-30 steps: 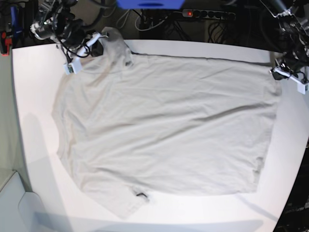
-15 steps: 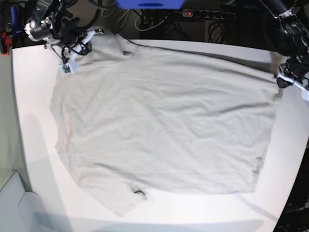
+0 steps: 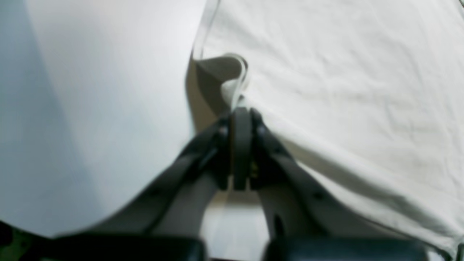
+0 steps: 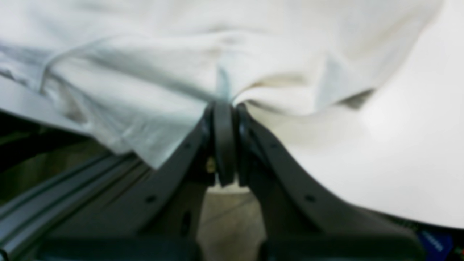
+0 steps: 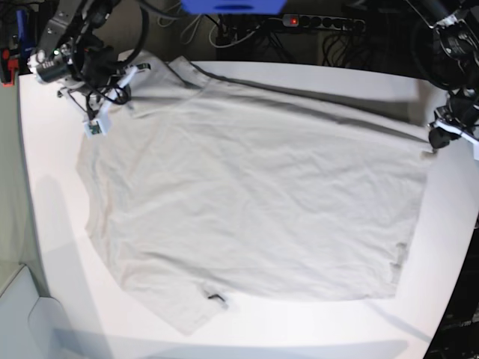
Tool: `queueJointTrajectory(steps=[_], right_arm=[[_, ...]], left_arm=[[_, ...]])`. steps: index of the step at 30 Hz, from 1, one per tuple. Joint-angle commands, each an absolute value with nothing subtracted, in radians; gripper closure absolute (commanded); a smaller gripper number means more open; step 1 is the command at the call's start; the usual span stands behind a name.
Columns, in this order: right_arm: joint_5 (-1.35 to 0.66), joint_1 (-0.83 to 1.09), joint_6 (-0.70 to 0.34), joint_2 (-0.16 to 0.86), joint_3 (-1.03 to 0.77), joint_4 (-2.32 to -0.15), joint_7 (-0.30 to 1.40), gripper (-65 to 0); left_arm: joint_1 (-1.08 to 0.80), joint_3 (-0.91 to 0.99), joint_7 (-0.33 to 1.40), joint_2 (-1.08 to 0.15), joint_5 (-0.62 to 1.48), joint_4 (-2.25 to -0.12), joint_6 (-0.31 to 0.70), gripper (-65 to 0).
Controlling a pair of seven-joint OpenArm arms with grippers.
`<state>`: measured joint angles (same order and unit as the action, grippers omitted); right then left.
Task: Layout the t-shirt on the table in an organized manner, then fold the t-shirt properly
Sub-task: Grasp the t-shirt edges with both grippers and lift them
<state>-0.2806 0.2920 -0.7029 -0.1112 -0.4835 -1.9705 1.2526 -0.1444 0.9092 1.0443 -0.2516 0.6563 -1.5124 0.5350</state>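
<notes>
Left end effector (image 3: 240, 108) clamped tight on t-shirt (image 5: 254, 194) hem, right frame edge of base view. Right end effector (image 4: 224, 105) pinched closed on cloth, upper left. T-shirt spread across white bench (image 5: 52, 172), mid-frame.

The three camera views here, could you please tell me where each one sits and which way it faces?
Base: high above, looking down on the table and spread t-shirt; both arms show at the far corners.
Left wrist: on the left arm, looking along the left gripper, shut on the shirt's edge.
Right wrist: on the right arm, looking along the right gripper, shut on bunched cloth.
All three views share the t-shirt and table.
</notes>
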Motion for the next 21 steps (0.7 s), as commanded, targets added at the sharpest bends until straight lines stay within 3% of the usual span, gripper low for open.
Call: queueJointTrajectory(steps=[1,21], right_arm=[[-0.288,0.286,-0.698,-0.105,-0.486,-1.991,1.244,0.0],[-0.220,0.108,-0.698,0.053,-0.394,-1.982,1.236,0.0]], left_arm=[[-0.134,0.915,1.026,-0.272,0.674,-1.531,0.532,-0.4],[-0.107,0.909,1.018,-0.288,0.495,-1.520,0.535,-0.4]])
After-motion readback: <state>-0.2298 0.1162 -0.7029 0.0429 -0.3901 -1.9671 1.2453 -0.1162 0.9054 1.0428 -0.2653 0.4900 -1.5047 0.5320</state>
